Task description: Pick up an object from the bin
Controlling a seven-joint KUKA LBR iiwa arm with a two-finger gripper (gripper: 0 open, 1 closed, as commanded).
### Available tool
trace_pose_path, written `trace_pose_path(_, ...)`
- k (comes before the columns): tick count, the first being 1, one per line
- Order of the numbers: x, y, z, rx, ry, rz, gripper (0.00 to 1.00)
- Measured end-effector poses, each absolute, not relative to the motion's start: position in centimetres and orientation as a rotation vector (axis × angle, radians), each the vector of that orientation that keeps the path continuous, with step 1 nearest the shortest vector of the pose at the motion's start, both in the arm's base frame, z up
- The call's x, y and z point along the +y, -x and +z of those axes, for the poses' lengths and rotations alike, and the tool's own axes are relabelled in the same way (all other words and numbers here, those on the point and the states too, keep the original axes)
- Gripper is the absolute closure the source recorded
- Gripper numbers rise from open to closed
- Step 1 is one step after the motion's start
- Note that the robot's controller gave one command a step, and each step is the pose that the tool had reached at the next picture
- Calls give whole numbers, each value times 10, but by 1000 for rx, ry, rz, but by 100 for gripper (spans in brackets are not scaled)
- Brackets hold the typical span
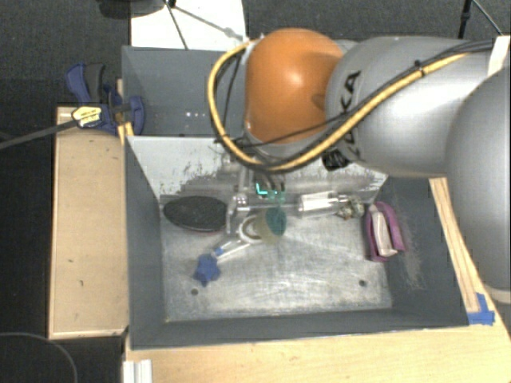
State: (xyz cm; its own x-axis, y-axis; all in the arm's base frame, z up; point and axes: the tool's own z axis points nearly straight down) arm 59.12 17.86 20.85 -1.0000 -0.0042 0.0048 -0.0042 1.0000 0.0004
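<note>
Our hand (pixel 257 212) hangs low near the middle of the bin (pixel 303 282), just above a teal piece (pixel 276 223) and a pale ring (pixel 254 230); we cannot tell whether it is spread or pressed together; we judge it set there to take one of them; a black oval disc (pixel 194 212) lies toward the left wall.

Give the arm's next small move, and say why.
Probably a short descent straight down: the gripper is over the small teal piece near the bin's middle. The dark oval disc to the left and the purple item to the right lie apart from it, so they should not interfere.
</note>
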Motion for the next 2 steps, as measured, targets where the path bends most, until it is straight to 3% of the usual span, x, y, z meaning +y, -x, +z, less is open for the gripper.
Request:
trace_pose_path(1, 171, -590, 71, -3137, -251, -2, 0)
trace_pose_path(2, 215, -588, 73, -3145, 90, -5, 0)
